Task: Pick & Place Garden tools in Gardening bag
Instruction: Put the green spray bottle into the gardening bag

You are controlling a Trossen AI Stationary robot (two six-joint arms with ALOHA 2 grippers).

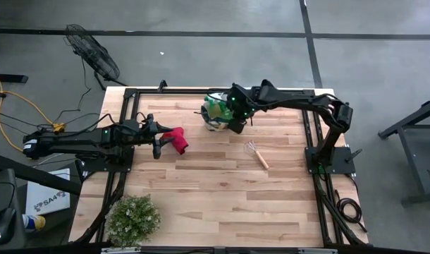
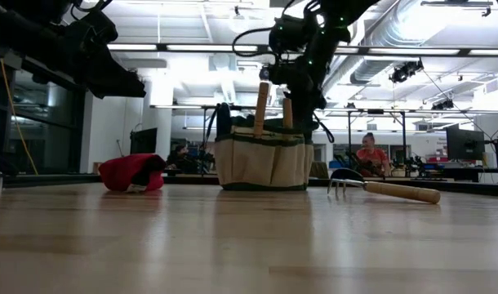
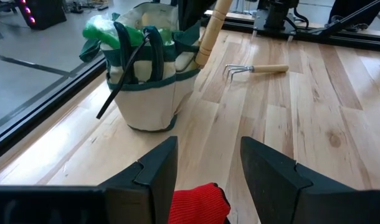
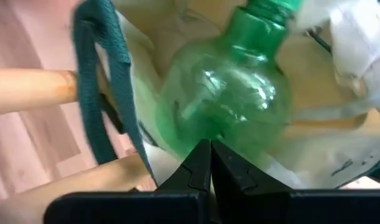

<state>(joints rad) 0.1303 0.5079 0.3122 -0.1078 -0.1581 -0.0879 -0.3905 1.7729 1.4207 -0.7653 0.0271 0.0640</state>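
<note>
**Right gripper over the bag, left gripper above the red glove**

At the far middle of the table (image 1: 201, 212) you have the gardening bag (image 2: 261, 162), upright, with the right gripper (image 1: 236, 125) poised directly over its mouth. Its fingers (image 4: 199, 168) are pressed together with nothing between them, their tips just in front of the green sprayer (image 4: 230, 102), which sits inside the bag. Two wooden handles (image 2: 261, 104) stick up out of the bag, and one of the dark green loop handles (image 4: 106, 93) hangs across the right wrist view.

Your left gripper (image 3: 205, 168) hangs above the table to the left of the bag, well apart from it. Its fingers (image 3: 156, 171) are spread, and a red knit glove shows in the gap between them; you cannot tell from these views whether the fingers touch the glove. In the low view the glove lies on the table top.

The wire rake (image 1: 257, 154) lies flat on the wood to the right of the bag, near it but apart, untouched by either arm.

A bushy green plant (image 1: 132, 220) stands at the table's near left corner. A person (image 2: 369, 153) sits in the room beyond the table.
</note>
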